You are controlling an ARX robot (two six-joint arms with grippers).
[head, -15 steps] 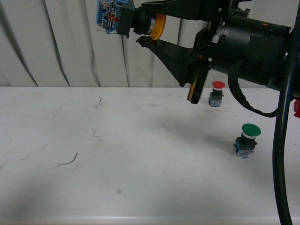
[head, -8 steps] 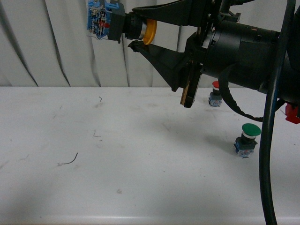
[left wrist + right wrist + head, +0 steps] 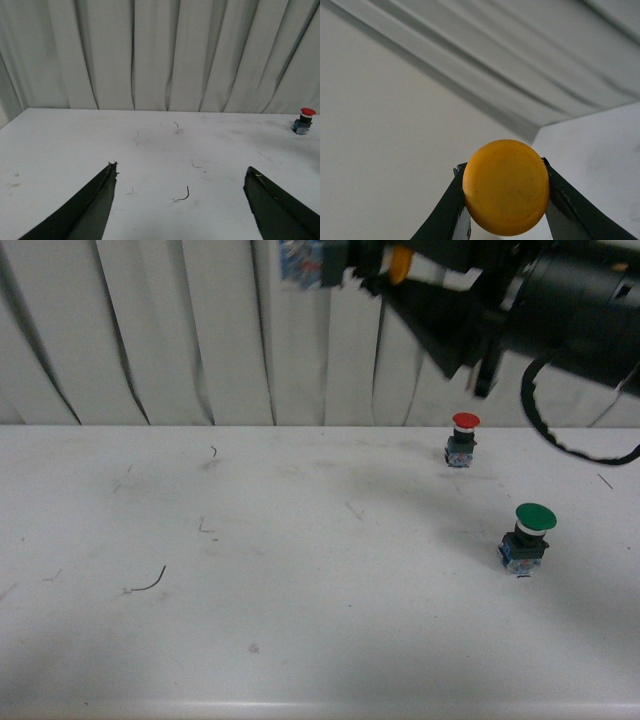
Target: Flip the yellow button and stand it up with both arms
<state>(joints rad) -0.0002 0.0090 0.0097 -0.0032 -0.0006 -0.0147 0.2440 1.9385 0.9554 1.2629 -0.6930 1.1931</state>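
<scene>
Yellow button (image 3: pixel 506 187) grasped by its cap in the clenched right gripper (image 3: pixel 502 166), raised high before the far curtain (image 3: pixel 150 330). Left gripper (image 3: pixel 180 169) released, jaws spread above the table (image 3: pixel 300 580).

Yellow mushroom-cap push-button (image 3: pixel 506 187): you have one.
Red round-capped push-button (image 3: pixel 463 437): one.
Green round-capped push-button (image 3: pixel 530 537): one.
Black angular grippers: two, left gripper (image 3: pixel 180 169) and right gripper (image 3: pixel 502 167).
</scene>
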